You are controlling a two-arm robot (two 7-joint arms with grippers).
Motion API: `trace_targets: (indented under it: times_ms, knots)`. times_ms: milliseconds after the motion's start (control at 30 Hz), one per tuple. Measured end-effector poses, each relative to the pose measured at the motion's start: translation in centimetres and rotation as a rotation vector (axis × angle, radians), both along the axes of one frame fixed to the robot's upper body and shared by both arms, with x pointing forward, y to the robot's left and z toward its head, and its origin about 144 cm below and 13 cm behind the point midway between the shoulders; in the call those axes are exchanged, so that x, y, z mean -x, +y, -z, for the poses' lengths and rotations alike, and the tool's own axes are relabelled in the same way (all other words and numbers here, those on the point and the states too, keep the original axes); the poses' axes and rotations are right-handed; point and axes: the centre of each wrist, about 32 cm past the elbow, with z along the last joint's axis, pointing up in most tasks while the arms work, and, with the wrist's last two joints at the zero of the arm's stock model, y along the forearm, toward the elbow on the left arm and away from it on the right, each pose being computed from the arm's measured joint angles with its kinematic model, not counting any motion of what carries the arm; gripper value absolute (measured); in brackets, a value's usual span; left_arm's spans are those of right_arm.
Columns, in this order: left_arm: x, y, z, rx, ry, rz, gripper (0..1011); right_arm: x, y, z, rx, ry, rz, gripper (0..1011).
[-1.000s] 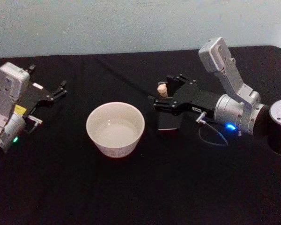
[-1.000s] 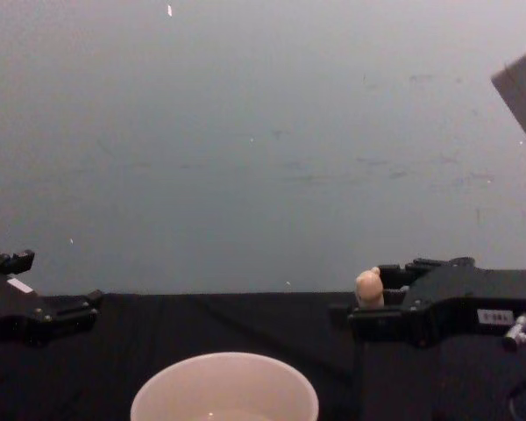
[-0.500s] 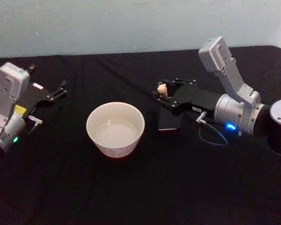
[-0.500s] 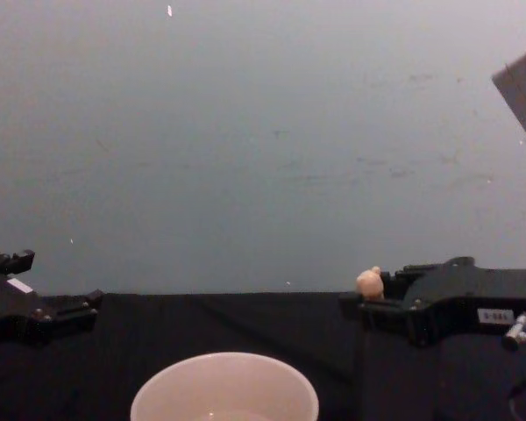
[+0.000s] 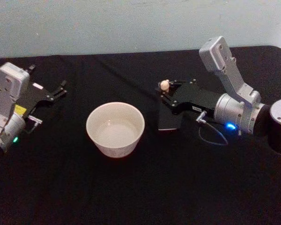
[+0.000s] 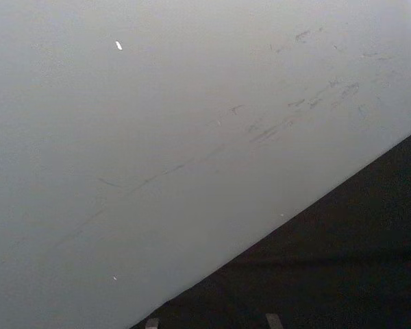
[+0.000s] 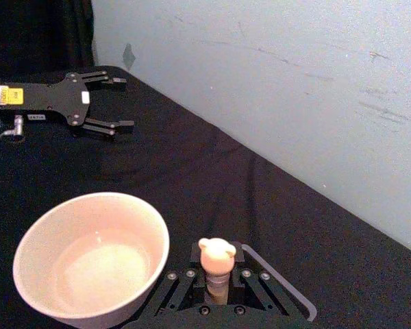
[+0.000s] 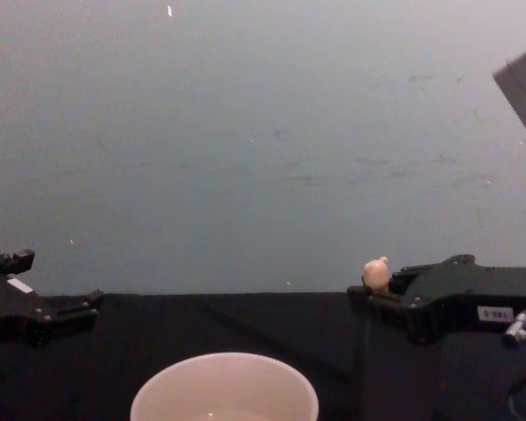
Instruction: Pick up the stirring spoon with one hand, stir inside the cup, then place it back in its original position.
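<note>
The stirring spoon (image 5: 164,84) still stands in the holder (image 5: 167,123), clamped by the right gripper (image 5: 166,92); the left gripper (image 5: 61,90) is parked leftward, jaws apart.

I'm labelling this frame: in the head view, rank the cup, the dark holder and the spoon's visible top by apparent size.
Largest: the cup.
Next: the dark holder, partly covered by the right gripper.
Smallest: the knob top of the stirring spoon.

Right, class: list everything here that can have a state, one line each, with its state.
spoon, upright, gripped below its knob.
cup, upright, seemingly holding liquid.
holder, standing beneath the right gripper.
right gripper, shut on the spoon.
left gripper, open, idle at the left.
</note>
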Motion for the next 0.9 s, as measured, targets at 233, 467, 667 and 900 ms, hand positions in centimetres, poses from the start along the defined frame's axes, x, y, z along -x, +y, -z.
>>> trace_targets:
  times_ms: [233, 467, 667, 900]
  knots:
    - [0.0, 0.0, 0.0, 0.0, 0.0, 0.0, 1001, 0.0, 0.0, 0.0, 0.0, 0.0, -0.001, 198]
    - [0.0, 0.0, 0.0, 0.0, 0.0, 0.0, 1001, 0.0, -0.4, -0.1, -0.024, 0.002, 0.018, 198]
    - [0.0, 0.0, 0.0, 0.0, 0.0, 0.0, 1001, 0.1, -0.8, -0.9, -0.06, -0.025, 0.042, 199]
    - [0.0, 0.0, 0.0, 0.0, 0.0, 0.0, 1001, 0.3, -1.2, -2.1, -0.105, -0.049, 0.045, 198]
